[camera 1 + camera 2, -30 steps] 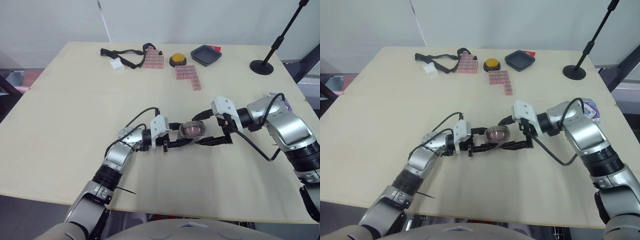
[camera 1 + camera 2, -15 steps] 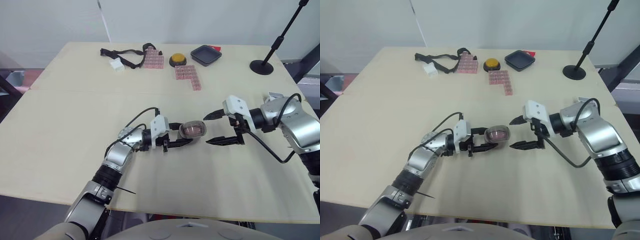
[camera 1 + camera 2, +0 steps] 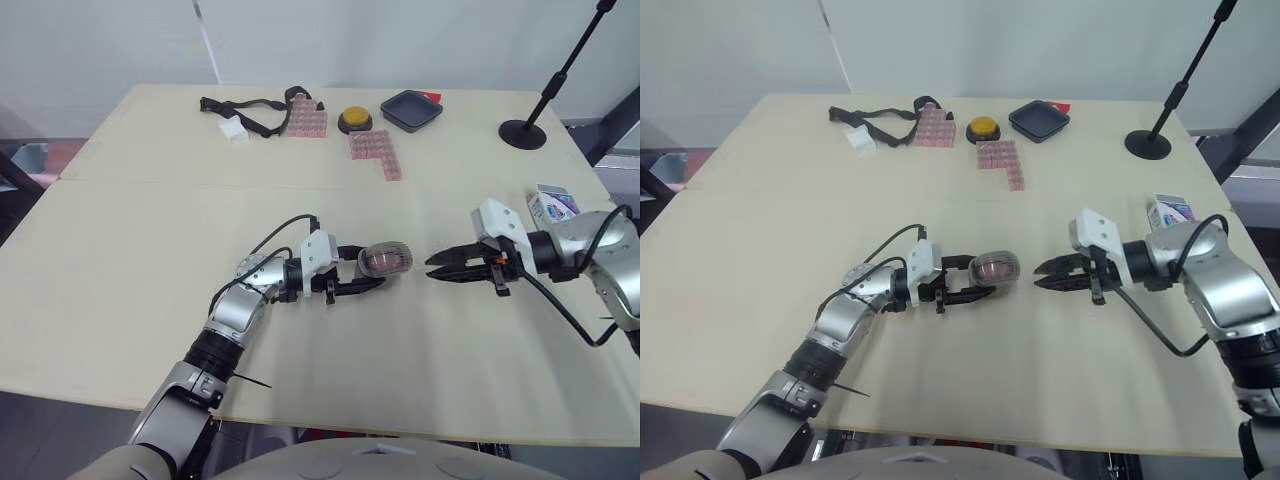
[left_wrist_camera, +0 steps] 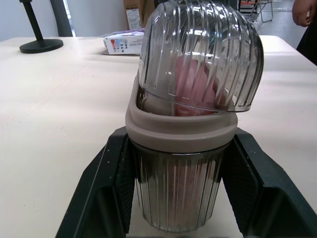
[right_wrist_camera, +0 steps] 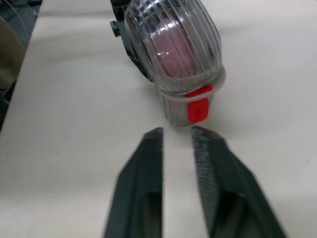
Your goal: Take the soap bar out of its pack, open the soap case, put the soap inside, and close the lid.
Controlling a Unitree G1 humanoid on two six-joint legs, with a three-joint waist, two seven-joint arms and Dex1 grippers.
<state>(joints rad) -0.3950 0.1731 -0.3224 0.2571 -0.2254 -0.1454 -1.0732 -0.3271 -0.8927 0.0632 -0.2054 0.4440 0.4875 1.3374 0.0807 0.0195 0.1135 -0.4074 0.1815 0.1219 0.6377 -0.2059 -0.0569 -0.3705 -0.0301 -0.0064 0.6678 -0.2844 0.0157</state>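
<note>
The left gripper (image 3: 372, 267) has its two black fingers clamped on the lower half of the soap case (image 3: 386, 259), one finger on each flank. The case is a small ribbed, see-through plastic tub with rounded ends and a beige collar (image 4: 178, 124) around its mouth. The pink soap bar (image 4: 195, 87) shows through the wall, so it is already inside.

Above the fingers, the clear domed lid (image 4: 203, 49) sits askew on the collar, lifted on one side rather than seated flat. A red latch tab (image 5: 199, 108) sits on the end of the case facing away from the left gripper.

The case looks light and stiff, with smooth, slippery plastic. The ribs give the pads some bite. The thin dome would likely flex or crack if squeezed, so I would press its crown down towards the collar, or push at the latch end, and not pinch it.

The right gripper (image 3: 432, 271) hangs just beyond the latch end, clear of the case. Its fingers are drawn close with a thin slit between them and hold nothing.

Past the right gripper, the printed card soap pack (image 3: 553, 204) lies on the pale matt table (image 3: 130, 260).
</note>
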